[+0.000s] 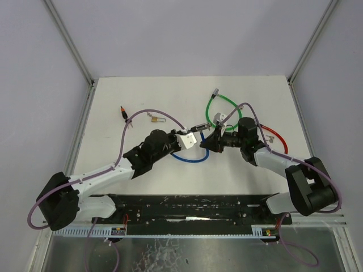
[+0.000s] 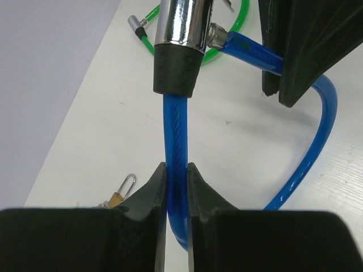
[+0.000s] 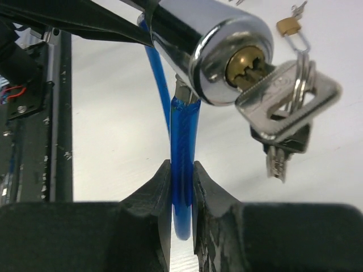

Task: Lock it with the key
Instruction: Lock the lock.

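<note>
Cable lock [image 3: 215,39]: glossy blue coated cable, polished chrome cylinder, brass keyway with a flat steel key [image 3: 283,93] in it, held up over the middle of the table [image 1: 261,96]. Left claw [image 2: 176,173] and right claw [image 3: 181,170] face each other, each clamped on the blue cable.

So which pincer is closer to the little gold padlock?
Left. The left pincer holds the blue cable with the padlock close by its side. The right pincer holds that cable too, but farther off, beyond the left one.
</note>
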You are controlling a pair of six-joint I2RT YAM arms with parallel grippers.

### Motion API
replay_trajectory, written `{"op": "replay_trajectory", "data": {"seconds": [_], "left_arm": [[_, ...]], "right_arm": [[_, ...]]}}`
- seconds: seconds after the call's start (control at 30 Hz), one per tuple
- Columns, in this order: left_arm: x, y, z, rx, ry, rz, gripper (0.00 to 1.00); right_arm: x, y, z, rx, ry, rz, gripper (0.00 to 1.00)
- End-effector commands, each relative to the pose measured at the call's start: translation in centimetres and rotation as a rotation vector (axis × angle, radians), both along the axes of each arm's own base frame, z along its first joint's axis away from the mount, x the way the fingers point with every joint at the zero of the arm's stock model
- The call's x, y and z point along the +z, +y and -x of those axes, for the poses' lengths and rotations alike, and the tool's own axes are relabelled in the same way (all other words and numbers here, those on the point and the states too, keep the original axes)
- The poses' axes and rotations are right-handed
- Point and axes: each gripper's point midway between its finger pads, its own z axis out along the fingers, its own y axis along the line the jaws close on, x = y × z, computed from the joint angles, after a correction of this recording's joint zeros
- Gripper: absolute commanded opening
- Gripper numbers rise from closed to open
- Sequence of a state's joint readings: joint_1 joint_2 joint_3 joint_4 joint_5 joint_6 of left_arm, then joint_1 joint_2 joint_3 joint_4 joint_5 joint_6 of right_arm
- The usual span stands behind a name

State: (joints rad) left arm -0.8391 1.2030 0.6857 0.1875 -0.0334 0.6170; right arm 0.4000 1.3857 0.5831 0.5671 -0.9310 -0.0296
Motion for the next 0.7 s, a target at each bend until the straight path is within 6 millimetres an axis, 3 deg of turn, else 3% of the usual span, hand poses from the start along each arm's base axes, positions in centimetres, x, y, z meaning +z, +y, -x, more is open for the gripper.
{"op": "replay_trajectory", "data": {"seconds": [0.0, 0.3, 0.5, 0.67], "left_arm": [[0.4, -1.9, 1.3, -0.092, -0.015, -0.011, 0.01], [1.6, -2.8, 3.0, -0.131, -0.070, -0.005, 0.01], [-0.7, -2.9, 2.3, -0.109, -0.032, -0.076, 0.01], [-1.7, -2.9, 2.4, -0.111, -0.014, -0.094, 0.01]], "right_arm": [[4.8, 0.6, -3.8, -0.066, -0.326, -0.087, 0.00], [8.4, 0.4, -2.3, -0.032, -0.445, -0.160, 0.00], [4.0, 0.6, -2.7, -0.005, -0.355, -0.078, 0.00], [2.5, 0.6, -2.8, 0.015, -0.294, -0.025, 0.06]]}}
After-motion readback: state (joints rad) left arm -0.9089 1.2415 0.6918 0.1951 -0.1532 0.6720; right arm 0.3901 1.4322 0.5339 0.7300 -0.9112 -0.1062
